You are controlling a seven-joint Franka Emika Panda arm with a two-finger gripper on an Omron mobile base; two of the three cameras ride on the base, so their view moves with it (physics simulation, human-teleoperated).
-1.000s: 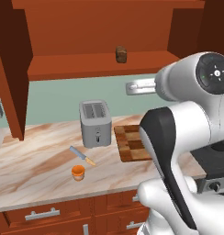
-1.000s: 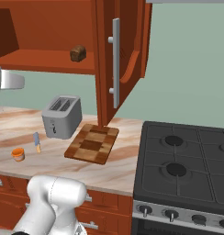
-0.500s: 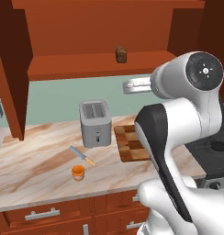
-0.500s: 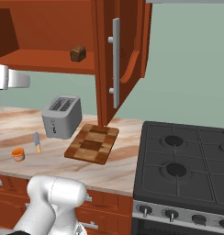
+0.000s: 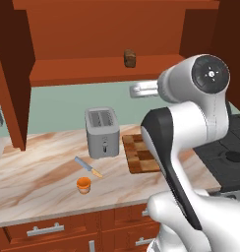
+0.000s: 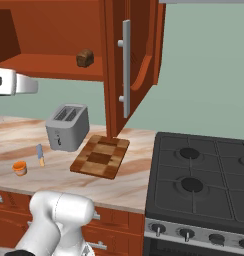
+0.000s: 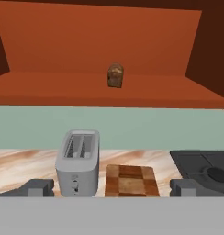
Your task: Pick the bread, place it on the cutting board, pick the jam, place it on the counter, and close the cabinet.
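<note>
The bread (image 7: pixel 115 75), a small dark brown loaf, stands upright on the shelf of the cabinet (image 5: pixel 92 69), alone there, a little right of the shelf's middle in the left base view; both panelled doors stand open, and the right door (image 6: pixel 125 65) with its long grey bar handle hangs out over the far edge of the worktop in the right base view. Below the shelf runs a pale green wall, and under that the counter (image 5: pixel 33 172), beige-pink marbled stone with brown veins, above reddish drawers with metal handles.

On the counter, the cutting board (image 6: pixel 100 156) lies flat, checkered in light and dark wood, bare on top; just to its left stands a grey two-slot toaster (image 5: pixel 103 132), near the board but apart from it; in front of the toaster lies a knife (image 5: pixel 88 167) with a blue handle, and just in front of that sits the jam (image 5: pixel 83 185), a squat orange jar, upright near the counter's front edge. To the right of the board a black stove (image 6: pixel 204 180) with four burners adjoins the counter.

The gripper (image 7: pixel 111 187) hangs in the air level with the green wall, below the shelf and well short of the bread; its fingers (image 7: pixel 36 187) stand wide apart with nothing between them.
</note>
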